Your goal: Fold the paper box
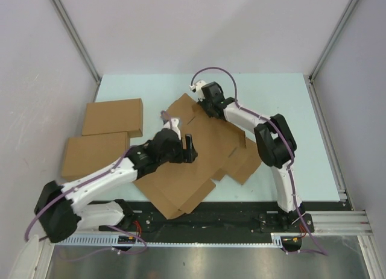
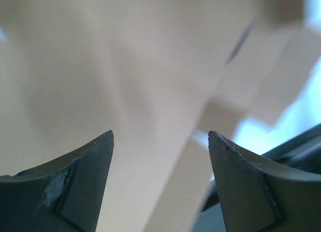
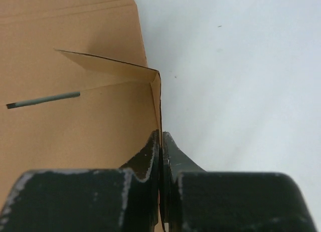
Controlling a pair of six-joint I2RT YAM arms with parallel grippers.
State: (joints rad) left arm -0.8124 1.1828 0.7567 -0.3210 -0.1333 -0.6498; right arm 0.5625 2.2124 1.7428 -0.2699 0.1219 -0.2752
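The paper box [image 1: 181, 182] lies as an unfolded brown sheet in the middle of the worktop [image 1: 271, 98]. Its long axis runs from a corner just beside the arm bases up and away toward the far side, with side flaps spreading to the right.

Over the sheet's middle hangs the left hand [image 1: 189, 147], its jaws standing wide and holding nothing. Its wrist view shows only blurred cardboard close between the fingers [image 2: 75, 192]; I cannot tell whether they touch it.

Farther off, at the sheet's far edge, the right hand [image 1: 205, 107] is fully closed on a thin, raised edge of a flap, seen upright between its jaws [image 3: 161, 137], beside a slit [image 3: 42, 100].

So the fold line probably lies between the 2 hands: the right is nearer the flap, the left nearer the main panel to press down.

2 finished flat boxes [image 1: 113, 117] sit apart at the left.
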